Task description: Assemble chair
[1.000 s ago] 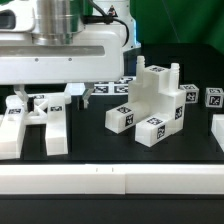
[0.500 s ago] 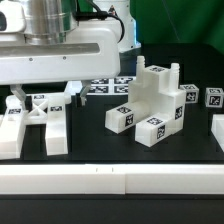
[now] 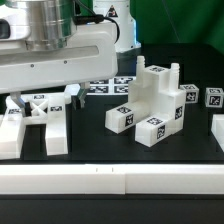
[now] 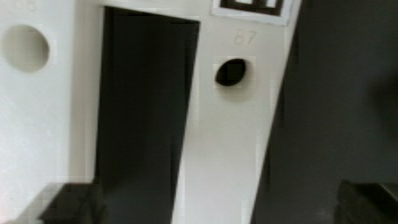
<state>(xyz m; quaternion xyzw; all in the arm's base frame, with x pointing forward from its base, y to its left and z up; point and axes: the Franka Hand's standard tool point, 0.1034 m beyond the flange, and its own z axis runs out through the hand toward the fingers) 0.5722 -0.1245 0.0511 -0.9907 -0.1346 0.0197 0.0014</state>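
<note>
The chair's X-braced frame [image 3: 35, 122] lies at the exterior view's left. My gripper [image 3: 43, 99] hangs right above it, open, with one dark finger on each side of the frame's right bar. In the wrist view a white bar of the frame [image 4: 240, 130], with a dark round hole in it, runs between my two fingertips [image 4: 71, 205], which stand apart from it. My gripper [image 4: 221, 206] holds nothing. The notched block [image 3: 158, 92] stands in the middle, with small tagged cubes [image 3: 121, 117] joined at its front.
The marker board [image 3: 108, 87] lies flat behind the frame and the block. A tagged cube [image 3: 213, 98] and a white slab [image 3: 218, 130] are at the exterior view's right edge. A white rail [image 3: 112, 180] runs along the table's front.
My gripper has turned a little over the X-braced frame. The parts have not moved.
</note>
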